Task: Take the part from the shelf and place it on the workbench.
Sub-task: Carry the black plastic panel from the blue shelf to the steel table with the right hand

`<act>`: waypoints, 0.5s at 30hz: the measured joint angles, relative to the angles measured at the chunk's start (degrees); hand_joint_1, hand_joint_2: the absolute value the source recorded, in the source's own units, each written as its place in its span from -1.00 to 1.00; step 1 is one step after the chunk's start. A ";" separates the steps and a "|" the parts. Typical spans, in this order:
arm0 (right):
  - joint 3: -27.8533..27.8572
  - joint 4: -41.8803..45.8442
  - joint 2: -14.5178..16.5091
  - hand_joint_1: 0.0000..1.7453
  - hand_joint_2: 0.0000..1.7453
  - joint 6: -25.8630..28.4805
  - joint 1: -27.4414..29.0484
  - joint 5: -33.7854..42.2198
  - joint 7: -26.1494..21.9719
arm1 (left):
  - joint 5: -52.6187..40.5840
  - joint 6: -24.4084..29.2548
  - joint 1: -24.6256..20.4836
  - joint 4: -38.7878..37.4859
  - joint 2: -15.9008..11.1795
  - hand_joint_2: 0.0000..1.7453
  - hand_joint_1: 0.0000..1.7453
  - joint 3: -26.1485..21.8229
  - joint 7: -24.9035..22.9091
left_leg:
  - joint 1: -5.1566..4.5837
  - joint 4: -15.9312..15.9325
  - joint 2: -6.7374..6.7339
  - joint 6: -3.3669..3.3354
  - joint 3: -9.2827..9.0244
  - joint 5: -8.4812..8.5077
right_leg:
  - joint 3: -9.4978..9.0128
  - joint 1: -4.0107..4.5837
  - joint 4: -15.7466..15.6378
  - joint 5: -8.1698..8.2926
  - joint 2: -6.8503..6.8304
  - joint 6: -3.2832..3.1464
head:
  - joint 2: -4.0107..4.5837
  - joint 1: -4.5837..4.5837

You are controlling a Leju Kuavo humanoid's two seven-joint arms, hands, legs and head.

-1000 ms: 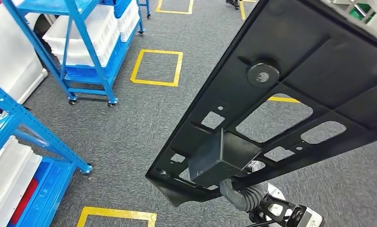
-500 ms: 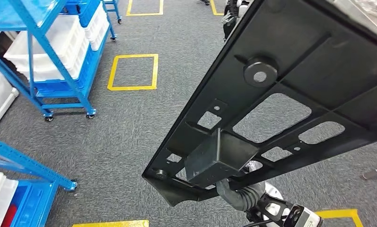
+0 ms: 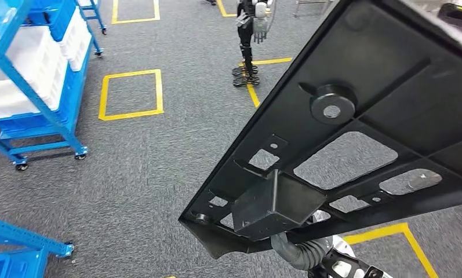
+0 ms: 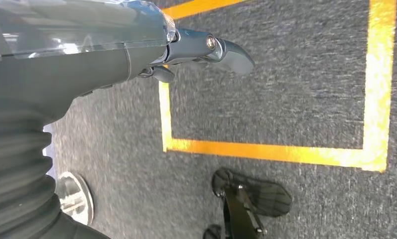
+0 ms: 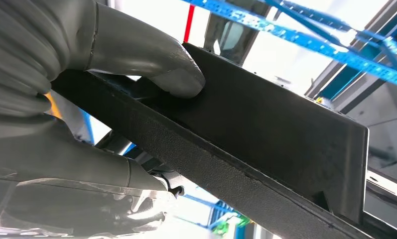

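Right hand (image 5: 101, 114) is gripping the part (image 5: 266, 149) in the right wrist view: the thumb is pressing on one face of the black panel's edge while the other fingers are wrapping under it, so the part is running out and away from the hand, past blue shelf rails (image 5: 296, 37) beyond it.

From the head view, the part (image 3: 356, 133) is rising slantwise above the right arm, its ribbed, cut-out underside facing the camera, with the grey wrist cover showing beneath its low end. Grey carpet with yellow floor squares (image 3: 130, 95) is lying below, a blue shelf cart (image 3: 37, 87) is standing well off to the left, and another robot (image 3: 248, 35) is standing far ahead.

At the left wrist, the left hand (image 4: 186, 50) is hanging over the carpet and a yellow line, holding nothing, fingers apart.

Judging by this, the carry step is under way: the part is off the shelf, and no workbench is appearing. Next, the robot is needing to find the bench and keep the long, tilted part steady while approaching.
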State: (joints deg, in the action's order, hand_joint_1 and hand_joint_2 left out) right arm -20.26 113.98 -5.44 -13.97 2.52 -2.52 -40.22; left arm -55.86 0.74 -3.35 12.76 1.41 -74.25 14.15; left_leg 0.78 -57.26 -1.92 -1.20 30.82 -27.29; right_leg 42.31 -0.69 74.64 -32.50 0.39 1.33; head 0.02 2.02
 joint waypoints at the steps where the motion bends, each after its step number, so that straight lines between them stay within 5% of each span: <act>1: -0.01 0.08 -0.34 1.00 1.00 0.01 0.08 0.17 0.00 | -0.11 -0.03 -0.03 0.00 -0.04 1.00 -1.00 0.03 0.13 | -0.05 0.00 -0.56 0.06 -0.12 -0.10 | -1.18 -0.04 -2.29 1.61 -0.27 -0.05 | 0.00 0.01; 3: -0.01 0.26 -0.89 1.00 1.00 -0.01 0.08 0.49 0.01 | -0.32 -0.15 -0.10 0.00 -0.05 1.00 -1.00 0.08 0.33 | -0.17 -0.02 -1.51 0.36 -0.52 -0.41 | -5.72 0.23 -10.66 5.18 -1.98 -0.49 | 0.00 0.01; 5: -0.03 0.40 -1.32 1.00 1.00 -0.04 0.02 0.73 0.01 | -0.44 -0.37 -0.12 0.00 -0.05 1.00 -1.00 0.09 0.55 | -0.32 -0.06 -2.29 0.90 -0.82 -0.74 | -8.42 0.80 -15.86 6.49 -3.23 -1.11 | 0.00 0.01; 8: -0.05 0.49 -1.94 1.00 1.00 -0.37 0.00 1.17 0.01 | -0.48 -0.72 -0.32 0.00 -0.04 1.00 -1.00 0.11 0.79 | -0.27 0.03 -3.26 1.81 -1.23 -1.10 | -8.63 0.99 -16.77 6.58 -2.04 -1.93 | 0.00 0.01; 10: -0.10 0.56 -2.26 1.00 1.00 -0.91 -0.23 1.85 0.01 | -0.51 -0.81 -0.45 0.00 -0.04 1.00 -1.00 0.13 0.81 | -0.13 -2.04 -1.59 2.23 -0.62 -2.67 | -9.06 0.65 -17.47 6.96 -1.09 -2.62 | 0.00 0.02; 13: -0.22 0.43 -2.45 1.00 1.00 -1.76 -0.59 2.59 0.01 | -0.49 -0.81 -0.22 0.00 -0.13 1.00 -1.00 0.12 0.80 | -0.03 -12.77 1.33 2.48 4.53 -7.89 | -9.24 0.63 -17.69 7.08 0.41 -3.18 | 0.00 0.02; 15: -0.27 0.14 -2.52 1.00 1.00 -2.18 -0.63 2.75 0.02 | -0.43 -0.80 -0.03 0.00 -0.20 1.00 -1.00 0.11 0.80 | -0.02 -16.42 1.54 2.58 6.74 -8.17 | -9.25 0.68 -17.55 7.03 1.68 -3.19 | 0.00 0.02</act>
State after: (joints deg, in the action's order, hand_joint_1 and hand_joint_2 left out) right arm -20.52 114.12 -7.96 -16.15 1.89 0.23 -40.20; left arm -56.29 -0.07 -3.39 12.76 1.21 -74.14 14.95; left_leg 0.76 -73.68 -0.38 1.39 37.56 -35.47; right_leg 33.06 -0.01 57.09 -25.46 2.06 -1.87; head 0.02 2.03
